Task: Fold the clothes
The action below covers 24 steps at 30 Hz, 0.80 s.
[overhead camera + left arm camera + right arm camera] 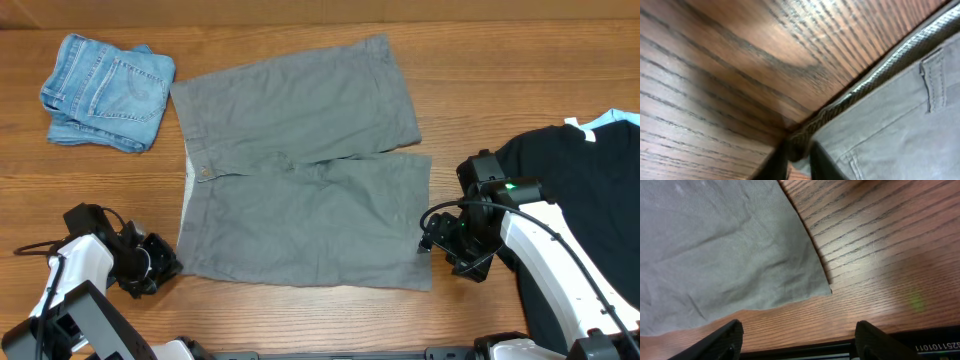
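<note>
Pinching shorts (300, 160) waistband corner, left fingers (772, 167) narrow, mostly cut off; right fingers (715, 342) wide, clear of hem.

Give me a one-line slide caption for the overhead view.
Grey shorts spread flat; left tool pinching the waistband corner, right tool open by the hem; jeans and black shirt aside.
</note>
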Tool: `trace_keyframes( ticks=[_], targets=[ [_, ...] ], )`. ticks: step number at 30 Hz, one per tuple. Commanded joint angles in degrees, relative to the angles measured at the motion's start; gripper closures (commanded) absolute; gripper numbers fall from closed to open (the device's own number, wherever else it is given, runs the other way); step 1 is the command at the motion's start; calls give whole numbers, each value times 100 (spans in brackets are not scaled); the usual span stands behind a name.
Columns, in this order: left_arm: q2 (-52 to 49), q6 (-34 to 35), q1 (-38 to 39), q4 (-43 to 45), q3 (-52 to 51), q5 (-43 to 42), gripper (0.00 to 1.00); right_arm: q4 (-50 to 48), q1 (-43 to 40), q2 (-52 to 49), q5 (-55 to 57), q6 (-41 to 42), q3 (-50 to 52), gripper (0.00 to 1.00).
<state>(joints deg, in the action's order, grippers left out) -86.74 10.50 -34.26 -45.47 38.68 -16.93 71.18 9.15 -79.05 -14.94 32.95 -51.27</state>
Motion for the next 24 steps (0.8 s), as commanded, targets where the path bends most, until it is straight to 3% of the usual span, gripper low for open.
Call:
trace_keyframes(
  ticks=[1, 17, 24],
  targets=[
    [-59, -20, -22, 42, -72, -7, 96, -15, 11, 4, 57, -35, -17, 24],
    [-57, -380, -22, -1084, 1047, -70, 96, -219, 11, -221, 52, 339, 168, 17],
    [-57, -431, -22, -1196, 1132, -72, 96, -815, 11, -472, -730, 634, 1198, 32]
  ],
)
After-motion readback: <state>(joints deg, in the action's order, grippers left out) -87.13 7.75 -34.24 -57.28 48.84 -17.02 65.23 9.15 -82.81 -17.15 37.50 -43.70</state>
